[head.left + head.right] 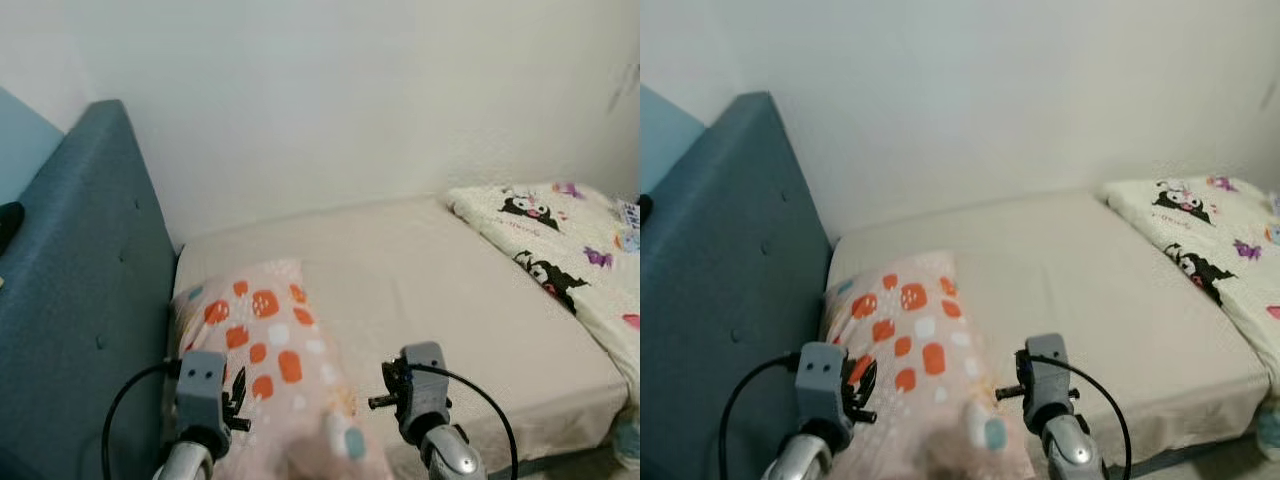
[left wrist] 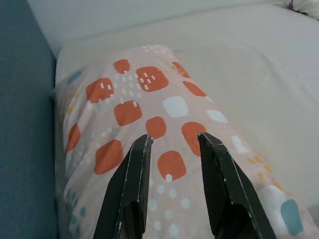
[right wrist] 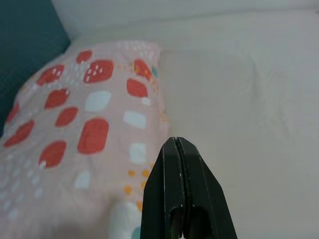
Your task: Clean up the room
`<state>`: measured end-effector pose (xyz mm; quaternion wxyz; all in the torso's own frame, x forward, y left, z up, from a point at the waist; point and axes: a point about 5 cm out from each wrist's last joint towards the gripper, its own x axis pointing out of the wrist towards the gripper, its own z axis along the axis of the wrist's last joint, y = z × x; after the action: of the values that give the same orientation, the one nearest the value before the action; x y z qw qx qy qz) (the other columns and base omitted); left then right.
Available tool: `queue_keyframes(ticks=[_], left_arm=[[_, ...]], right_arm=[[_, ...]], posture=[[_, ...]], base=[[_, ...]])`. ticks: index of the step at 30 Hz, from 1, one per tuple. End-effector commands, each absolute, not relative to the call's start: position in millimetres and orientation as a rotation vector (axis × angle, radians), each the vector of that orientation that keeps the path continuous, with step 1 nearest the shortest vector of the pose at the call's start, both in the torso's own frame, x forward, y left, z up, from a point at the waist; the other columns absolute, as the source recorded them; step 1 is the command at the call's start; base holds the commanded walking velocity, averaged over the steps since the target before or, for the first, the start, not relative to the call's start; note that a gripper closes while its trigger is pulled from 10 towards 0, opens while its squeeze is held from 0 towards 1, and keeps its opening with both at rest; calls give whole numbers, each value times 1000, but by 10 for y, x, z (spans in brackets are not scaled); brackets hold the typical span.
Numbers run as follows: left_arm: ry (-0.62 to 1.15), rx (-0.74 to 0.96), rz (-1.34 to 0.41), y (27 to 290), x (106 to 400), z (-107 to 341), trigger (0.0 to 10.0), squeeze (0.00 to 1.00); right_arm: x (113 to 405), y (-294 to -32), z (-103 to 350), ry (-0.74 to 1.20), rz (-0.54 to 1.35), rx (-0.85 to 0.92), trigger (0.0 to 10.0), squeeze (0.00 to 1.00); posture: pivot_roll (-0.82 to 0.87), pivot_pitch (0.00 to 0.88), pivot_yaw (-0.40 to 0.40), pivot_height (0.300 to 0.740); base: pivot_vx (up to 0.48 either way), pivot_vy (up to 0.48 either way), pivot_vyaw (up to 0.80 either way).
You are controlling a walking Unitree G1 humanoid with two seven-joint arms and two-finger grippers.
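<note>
Left pincer (image 2: pixel 172 142): fingers parted, nothing held, poised over the pillow.
Right pincer (image 3: pixel 178 142): fingers pressed together, nothing held.
Pillow (image 1: pixel 265 345): lay on the bed (image 1: pixel 450 300) under and ahead of both pincers, beside the headboard (image 1: pixel 85 290).
Blanket (image 1: pixel 570 250): well beyond the right pincer.

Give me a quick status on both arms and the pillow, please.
Left tool open, above the patterned pillow. Right tool shut, empty, at the pillow's edge over the mattress. Pillow lies against the blue headboard. Folded cartoon blanket at far end.
</note>
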<state>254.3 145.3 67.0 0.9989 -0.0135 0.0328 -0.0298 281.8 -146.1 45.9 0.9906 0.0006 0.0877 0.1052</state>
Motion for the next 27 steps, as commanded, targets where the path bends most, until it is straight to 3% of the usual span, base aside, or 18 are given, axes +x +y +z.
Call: queue_keyframes(ticks=[1,12,18,27], left_arm=[[86,-22,-54,1463,2531,651,10000,0],[83,30,-93,1428,2543,680,10000,0],[85,54,-100,1397,2531,677,10000,0],[93,28,-80,1412,2573,708,10000,0]], right_arm=[[2782,-1446,401,204,215,27,10000,0],[2785,-1426,411,197,233,-12,10000,0],[2783,-1451,409,192,213,-2,10000,0],[2809,-1483,434,183,191,-3,10000,0]], posture=[[-21,69,-11,740],[-18,76,-4,740],[-19,87,-2,740],[-16,99,-3,740]], base=[[0,0,0],[0,0,0],[0,-421,533],[0,0,0]])
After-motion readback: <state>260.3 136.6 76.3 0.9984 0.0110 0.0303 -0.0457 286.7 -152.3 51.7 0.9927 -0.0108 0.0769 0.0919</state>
